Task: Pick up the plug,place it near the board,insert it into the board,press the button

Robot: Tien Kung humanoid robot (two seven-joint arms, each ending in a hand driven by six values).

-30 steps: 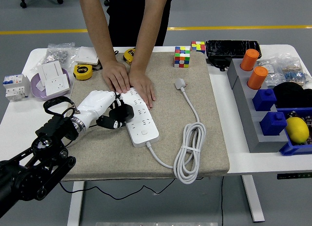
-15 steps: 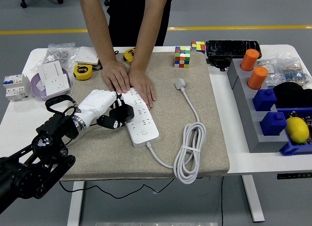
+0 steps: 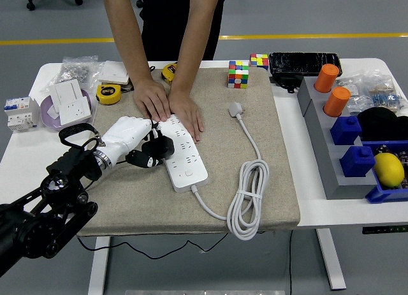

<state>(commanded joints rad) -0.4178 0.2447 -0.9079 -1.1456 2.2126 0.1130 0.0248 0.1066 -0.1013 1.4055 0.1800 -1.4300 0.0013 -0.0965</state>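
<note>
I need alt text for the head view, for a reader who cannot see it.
The robot's left hand holds a black plug against the left side of a white power strip on a beige mat. A person's hands press down the strip's far end.

The left arm [image 3: 48, 212] rises from the lower left corner, black and jointed, wrist angled up and to the right. Its left hand [image 3: 137, 144] has a white back and black fingers [image 3: 155, 156] curled under and closed on a black plug [image 3: 159, 148]. Just beyond the hand, a person's two hands [image 3: 169, 107] lie flat, palms down, side by side, forearms reaching in from the far side
</note>
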